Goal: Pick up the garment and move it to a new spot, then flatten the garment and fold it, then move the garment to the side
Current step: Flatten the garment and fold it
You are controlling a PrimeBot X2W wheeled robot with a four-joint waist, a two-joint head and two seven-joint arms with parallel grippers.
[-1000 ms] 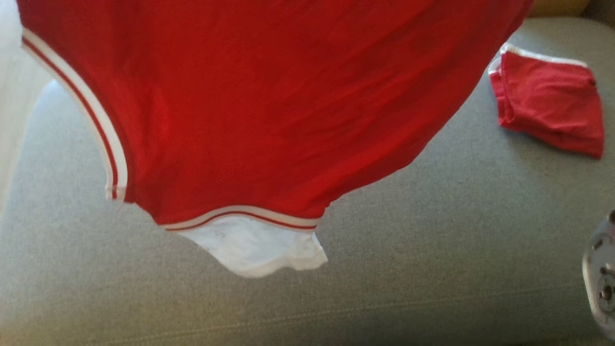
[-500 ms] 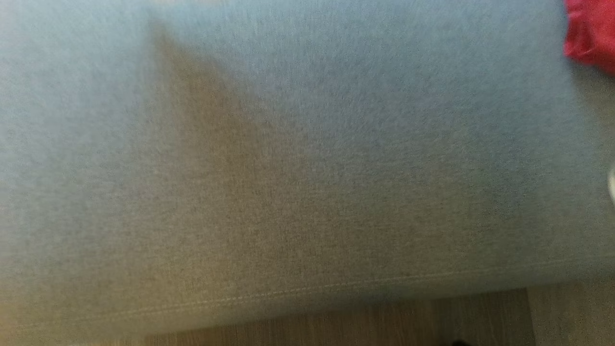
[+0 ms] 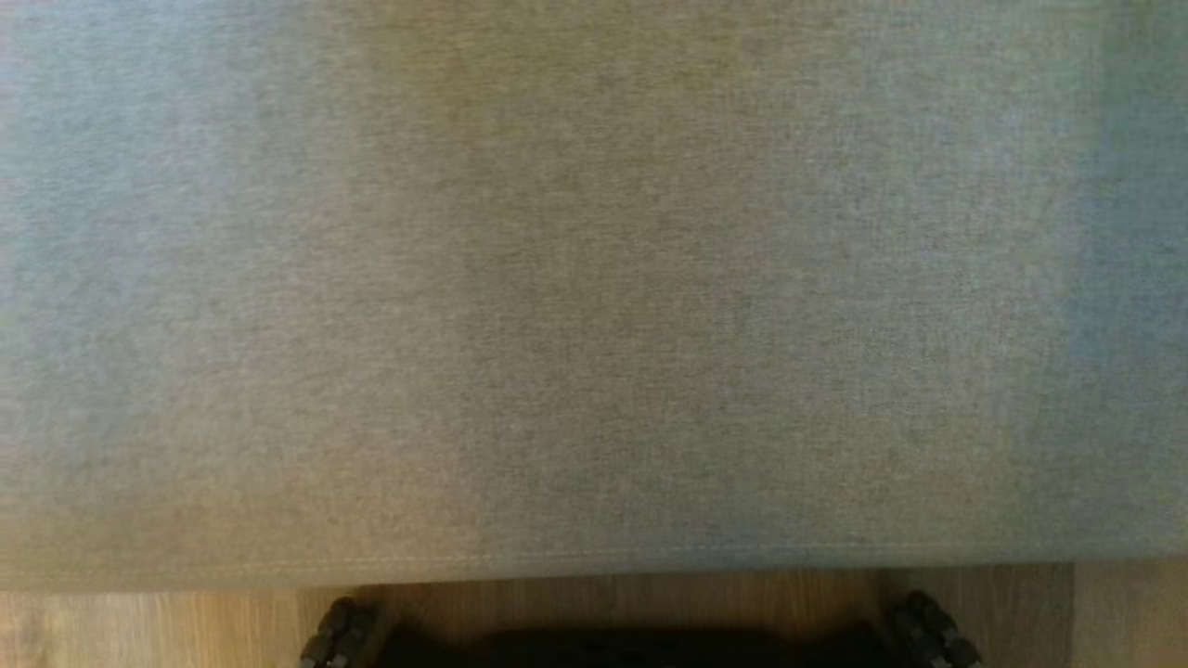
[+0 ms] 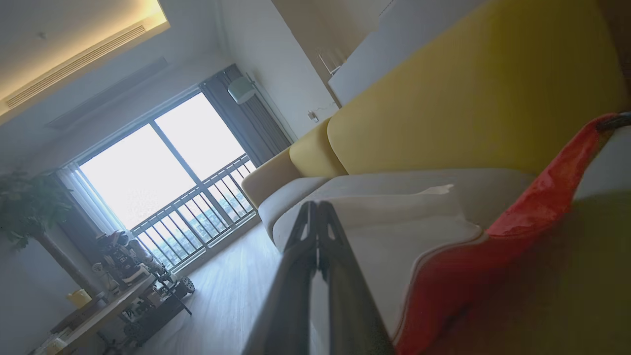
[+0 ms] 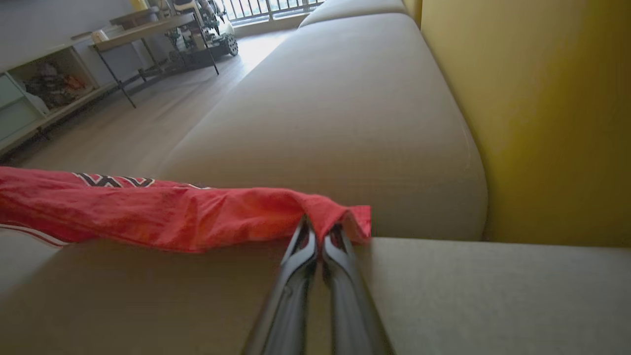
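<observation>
The right tool is clamping a red edge of the garment, its two fingers pressing together on the cloth. From that pinch the garment is stretching away to the tool's left as a long, bunched band. It is hanging clear above the grey sofa seat, with the yellow backrest rising on the tool's right.

The left tool is holding its fingers closed together, with the garment's white cloth visible at the tips. The garment is running just beside it on its right, and I cannot tell whether any cloth is caught lower down.

Judging from this, the pick-up is done and the carry to a new spot is under way. Laying the garment down, flattening it, folding it and moving it aside are all waiting to be done.
</observation>
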